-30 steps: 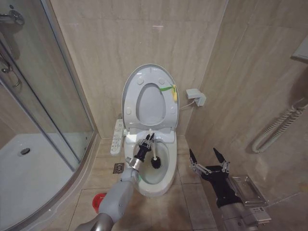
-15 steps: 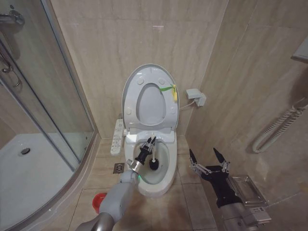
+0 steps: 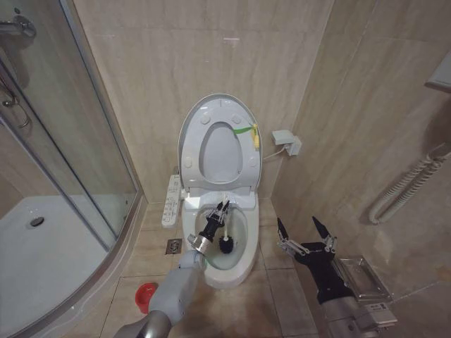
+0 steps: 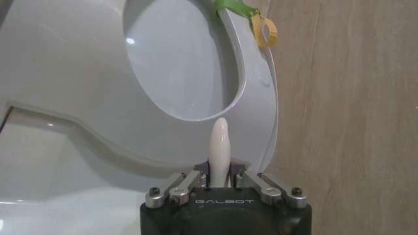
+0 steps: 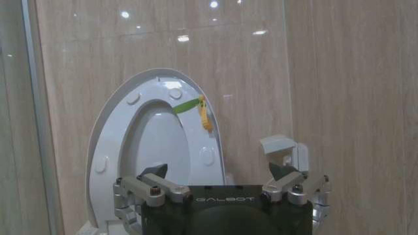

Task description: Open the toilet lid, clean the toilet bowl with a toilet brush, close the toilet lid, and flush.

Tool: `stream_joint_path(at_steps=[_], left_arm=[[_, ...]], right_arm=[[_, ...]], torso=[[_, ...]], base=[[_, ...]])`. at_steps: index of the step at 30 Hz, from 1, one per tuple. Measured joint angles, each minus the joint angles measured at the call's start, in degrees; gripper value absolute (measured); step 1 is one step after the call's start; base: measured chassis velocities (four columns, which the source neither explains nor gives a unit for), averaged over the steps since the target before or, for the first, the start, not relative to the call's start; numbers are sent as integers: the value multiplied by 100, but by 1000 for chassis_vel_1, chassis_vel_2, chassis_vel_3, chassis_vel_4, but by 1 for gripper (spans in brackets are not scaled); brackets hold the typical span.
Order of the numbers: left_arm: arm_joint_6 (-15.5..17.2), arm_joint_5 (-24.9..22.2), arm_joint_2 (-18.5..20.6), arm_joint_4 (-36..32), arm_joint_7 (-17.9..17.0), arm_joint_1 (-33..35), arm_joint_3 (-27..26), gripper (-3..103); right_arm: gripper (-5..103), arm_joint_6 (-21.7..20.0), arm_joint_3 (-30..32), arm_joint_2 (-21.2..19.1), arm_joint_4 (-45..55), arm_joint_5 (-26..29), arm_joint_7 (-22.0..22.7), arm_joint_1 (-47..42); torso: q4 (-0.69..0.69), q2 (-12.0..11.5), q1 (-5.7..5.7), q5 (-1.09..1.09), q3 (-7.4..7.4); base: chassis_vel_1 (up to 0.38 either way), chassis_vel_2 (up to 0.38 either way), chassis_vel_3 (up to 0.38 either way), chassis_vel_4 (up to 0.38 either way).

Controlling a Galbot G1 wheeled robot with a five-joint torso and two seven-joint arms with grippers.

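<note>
The toilet lid stands upright against the wall, with the seat ring raised against it. A green-yellow tag hangs on the ring. Below them the toilet bowl lies open. My left gripper reaches over the bowl, shut on the toilet brush's white handle. The dark bristle head is down inside the bowl. The left wrist view looks past the left gripper to the seat ring. My right gripper hangs open beside the toilet on the right, also seen as the right gripper facing the lid.
A glass shower enclosure and its white tray fill the left. A red cup holder and a floor drain sit left of the toilet. A control panel, a wall box and a metal rack flank it.
The brush head has shifted slightly toward the front of the bowl as my left arm drew back a little. The right arm has stayed still.
</note>
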Motion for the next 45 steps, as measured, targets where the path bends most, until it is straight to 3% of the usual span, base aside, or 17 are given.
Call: stream_joint_path(at_steps=[2, 5, 8, 13, 17, 21, 24, 30, 32, 37, 41, 45], left_arm=[[1, -116, -8, -31, 0, 0, 16, 20], [114, -789, -18, -176, 19, -39, 72, 20], [165, -993, -19, -127, 48, -92, 64, 20], [83, -371, -2, 84, 117, -98, 10, 20], [65, -293, 7, 74, 159, -58, -4, 20], [177, -766, -9, -89, 170, -16, 60, 20], [330, -1414, -14, -240, 217, -26, 104, 20], [293, -1167, -14, -57, 251, -48, 66, 20], [146, -650, -14, 85, 248, -64, -2, 20], [24, -397, -14, 125, 236, -87, -18, 20], [167, -1264, -16, -91, 173, -128, 29, 20], [246, -1529, -16, -90, 112, -153, 33, 20]], right_arm=[[100, 0, 0, 0, 0, 0, 0, 0], [100, 0, 0, 0, 0, 0, 0, 0], [100, 0, 0, 0, 0, 0, 0, 0], [100, 0, 0, 0, 0, 0, 0, 0], [100, 0, 0, 0, 0, 0, 0, 0], [100, 0, 0, 0, 0, 0, 0, 0], [100, 0, 0, 0, 0, 0, 0, 0], [100, 0, 0, 0, 0, 0, 0, 0], [100, 0, 0, 0, 0, 0, 0, 0], [100, 0, 0, 0, 0, 0, 0, 0], [100, 0, 0, 0, 0, 0, 0, 0], [100, 0, 0, 0, 0, 0, 0, 0]], torso=[[0, -1, 0, -2, 1], [-3, 0, 1, -2, 1], [-2, 0, 0, -1, 1], [-1, 0, 1, -1, 1], [0, 0, 0, 1, 0], [-1, -1, 1, 0, 1], [-2, 0, 1, 0, 1], [-2, -1, 1, 0, 1], [0, 0, 0, 1, 0], [0, 0, 0, 0, 0], [-4, -1, 1, -2, 2], [-1, -1, 1, -2, 2]], base=[[0, 0, 0, 0], [0, 0, 0, 0], [0, 0, 0, 0], [0, 0, 0, 0], [0, 0, 0, 0], [0, 0, 0, 0], [0, 0, 0, 0], [0, 0, 0, 0], [0, 0, 0, 0], [0, 0, 0, 0], [0, 0, 0, 0], [0, 0, 0, 0]])
